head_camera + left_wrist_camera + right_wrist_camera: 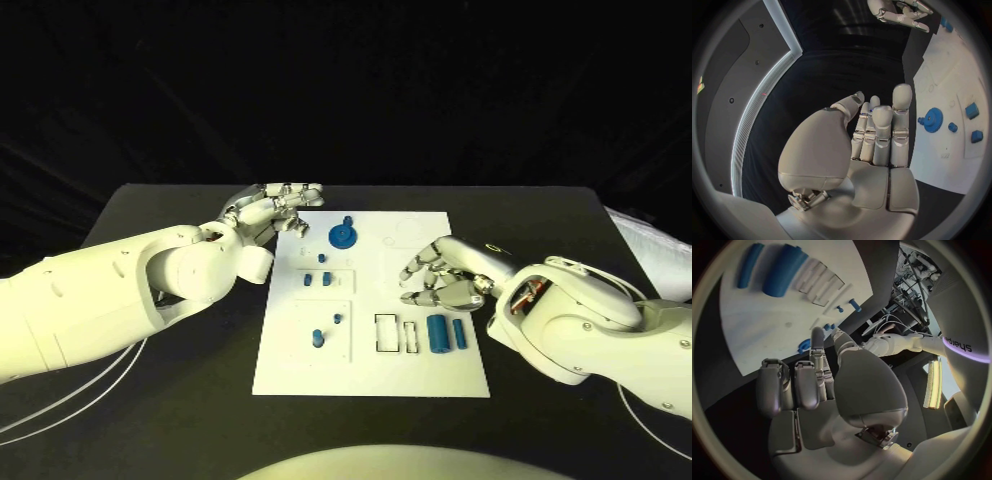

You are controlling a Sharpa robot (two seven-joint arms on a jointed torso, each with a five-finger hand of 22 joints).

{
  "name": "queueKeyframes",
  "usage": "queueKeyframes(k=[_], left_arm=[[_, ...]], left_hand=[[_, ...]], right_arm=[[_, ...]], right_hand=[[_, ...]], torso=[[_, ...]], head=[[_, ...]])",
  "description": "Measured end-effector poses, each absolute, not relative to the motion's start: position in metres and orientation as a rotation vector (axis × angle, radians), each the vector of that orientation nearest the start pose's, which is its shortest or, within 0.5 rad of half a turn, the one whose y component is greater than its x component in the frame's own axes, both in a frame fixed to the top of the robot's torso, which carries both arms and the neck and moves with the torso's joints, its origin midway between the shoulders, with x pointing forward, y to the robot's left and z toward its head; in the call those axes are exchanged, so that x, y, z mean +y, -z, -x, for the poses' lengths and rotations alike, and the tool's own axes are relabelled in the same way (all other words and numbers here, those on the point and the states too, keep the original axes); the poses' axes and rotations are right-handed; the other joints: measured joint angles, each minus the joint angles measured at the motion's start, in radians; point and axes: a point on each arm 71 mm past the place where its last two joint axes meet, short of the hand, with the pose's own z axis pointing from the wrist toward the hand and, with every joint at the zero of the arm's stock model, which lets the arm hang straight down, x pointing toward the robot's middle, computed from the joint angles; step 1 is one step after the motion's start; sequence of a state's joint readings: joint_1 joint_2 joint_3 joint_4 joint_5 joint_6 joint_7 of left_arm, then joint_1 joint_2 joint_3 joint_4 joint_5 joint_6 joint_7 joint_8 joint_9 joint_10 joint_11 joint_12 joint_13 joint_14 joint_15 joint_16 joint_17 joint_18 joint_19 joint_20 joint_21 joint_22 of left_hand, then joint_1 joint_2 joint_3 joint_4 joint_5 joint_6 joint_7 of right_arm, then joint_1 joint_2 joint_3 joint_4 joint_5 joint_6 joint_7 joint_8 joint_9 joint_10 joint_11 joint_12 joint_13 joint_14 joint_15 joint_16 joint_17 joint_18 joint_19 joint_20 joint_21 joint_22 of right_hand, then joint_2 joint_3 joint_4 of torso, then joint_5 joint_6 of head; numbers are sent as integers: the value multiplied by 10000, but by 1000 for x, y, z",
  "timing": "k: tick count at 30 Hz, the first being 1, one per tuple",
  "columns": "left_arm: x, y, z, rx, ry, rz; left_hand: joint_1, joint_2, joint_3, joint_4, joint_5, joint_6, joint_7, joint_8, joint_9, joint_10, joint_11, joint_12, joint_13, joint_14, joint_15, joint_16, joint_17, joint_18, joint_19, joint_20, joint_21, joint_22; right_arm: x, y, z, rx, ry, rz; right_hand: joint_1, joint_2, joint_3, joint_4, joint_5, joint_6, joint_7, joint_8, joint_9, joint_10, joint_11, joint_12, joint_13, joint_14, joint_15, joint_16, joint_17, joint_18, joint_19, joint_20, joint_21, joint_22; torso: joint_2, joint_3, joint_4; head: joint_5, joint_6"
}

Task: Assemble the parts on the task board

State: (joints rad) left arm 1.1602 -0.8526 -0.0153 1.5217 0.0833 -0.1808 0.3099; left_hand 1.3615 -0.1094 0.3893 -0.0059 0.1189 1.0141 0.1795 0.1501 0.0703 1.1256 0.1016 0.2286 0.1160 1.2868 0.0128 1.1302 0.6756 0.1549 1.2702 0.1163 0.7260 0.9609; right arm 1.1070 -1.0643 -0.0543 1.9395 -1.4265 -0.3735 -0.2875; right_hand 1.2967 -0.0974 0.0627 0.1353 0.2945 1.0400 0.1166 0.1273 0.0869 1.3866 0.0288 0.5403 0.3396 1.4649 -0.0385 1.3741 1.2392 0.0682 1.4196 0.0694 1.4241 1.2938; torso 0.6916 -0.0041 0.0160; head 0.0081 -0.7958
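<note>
**Both hands empty over the board, parts waiting**

Head view: the task board (372, 372) lies between the two arms. The left hand (270, 213) hovers at the board's far left corner, fingers apart and holding nothing; the blue gear (343, 236) stands just beyond its fingertips. The right hand (440, 275) hangs over the board's right side with fingers curled loosely around nothing, and the two blue cylinders (447, 334) lie close beneath it, beside the empty rectangular slots (395, 334).

Left wrist view: the left hand's fingers (882, 131) stand straight and slightly parted, with the gear (932, 120) off to their side, apart from them.

Right wrist view: the right hand's fingers (795, 387) bend inward on nothing; the cylinders (781, 270) lie well past the fingertips.

Judgement: the step in hand looks like a reach for a cylinder. To do it well, the right hand should open wider, come down squarely over one cylinder, and pinch it across its width without nudging its neighbour.
</note>
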Motion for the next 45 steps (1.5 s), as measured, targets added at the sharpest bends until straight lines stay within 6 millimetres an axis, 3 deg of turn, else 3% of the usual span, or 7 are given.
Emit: queueKeyframes(k=[2,5,12,16,21,25,45], left_arm=[[207,195,-483,15231,16429,12632],[207,194,-483,15239,16439,12628],[206,194,-483,15247,16445,12624],[207,195,-483,15245,16419,12631],[209,195,-484,15236,16373,12649],[209,196,-484,15237,16365,12652],[210,196,-484,15265,16350,12661]], left_hand=[[0,0,0,0,0,0,0,0,-1,0,0,0,0,0,0,0,0,0,0,0,0,0],[0,0,0,0,0,0,0,0,0,0,0,0,-1,0,0,0,1,1,0,0,0,0],[0,0,0,0,0,0,0,0,0,0,0,0,-1,0,0,0,1,0,0,0,1,1],[0,0,0,0,0,0,0,0,0,0,0,0,-2,0,0,0,1,0,0,0,1,1],[0,0,0,0,0,0,0,0,0,1,0,0,-2,0,0,0,2,1,0,0,1,1],[0,0,0,0,0,0,-1,0,0,1,-1,0,-3,0,0,0,2,0,0,0,1,1],[0,0,0,0,0,0,-1,0,-1,-35,-36,69,-5,-34,34,0,-22,0,0,0,-60,-23]], right_arm=[[-205,194,-382,18076,-6825,-158],[-217,198,-379,18516,-6170,-576],[-227,209,-375,19192,-5169,-888],[-227,214,-373,19482,-4748,-811],[-223,220,-370,19762,-4473,-577],[-220,222,-368,19921,-4278,-382],[-204,241,-371,20365,-3848,279]], right_hand=[[-29,40,-340,303,280,31,-33,77,34,-99,-106,2574,2978,0,-103,391,515,-1,124,-92,270,124],[27,176,-826,663,291,13,-48,182,86,-280,-12,4878,5770,0,-102,734,682,-153,281,-22,485,144],[9,289,-1523,1242,291,-5,-29,316,173,30,64,6904,8324,15,-41,1111,689,-153,383,8,643,144],[9,289,-1815,1477,260,-65,32,460,232,216,190,6935,8323,16,-39,1213,689,-153,416,42,720,143],[-45,342,-2023,1519,244,-67,33,569,305,338,162,7271,8434,17,-38,1253,688,-151,416,42,778,143],[-74,372,-2129,1545,205,-31,-2,629,349,565,6,8053,9680,16,-41,1307,688,-152,416,42,785,142],[-16,606,-2186,1489,304,3,-33,853,526,565,7,8143,9684,15,-42,1307,685,-255,415,42,785,139]], torso=[[-9,-6,-38],[-19,-6,-86],[-48,-5,-169],[-52,-3,-171],[-52,-4,-170],[-51,-6,-176],[-38,-5,-172]], head=[[-28,21],[-54,37],[-89,65],[-90,72],[-84,74],[-53,65],[-88,-14]])
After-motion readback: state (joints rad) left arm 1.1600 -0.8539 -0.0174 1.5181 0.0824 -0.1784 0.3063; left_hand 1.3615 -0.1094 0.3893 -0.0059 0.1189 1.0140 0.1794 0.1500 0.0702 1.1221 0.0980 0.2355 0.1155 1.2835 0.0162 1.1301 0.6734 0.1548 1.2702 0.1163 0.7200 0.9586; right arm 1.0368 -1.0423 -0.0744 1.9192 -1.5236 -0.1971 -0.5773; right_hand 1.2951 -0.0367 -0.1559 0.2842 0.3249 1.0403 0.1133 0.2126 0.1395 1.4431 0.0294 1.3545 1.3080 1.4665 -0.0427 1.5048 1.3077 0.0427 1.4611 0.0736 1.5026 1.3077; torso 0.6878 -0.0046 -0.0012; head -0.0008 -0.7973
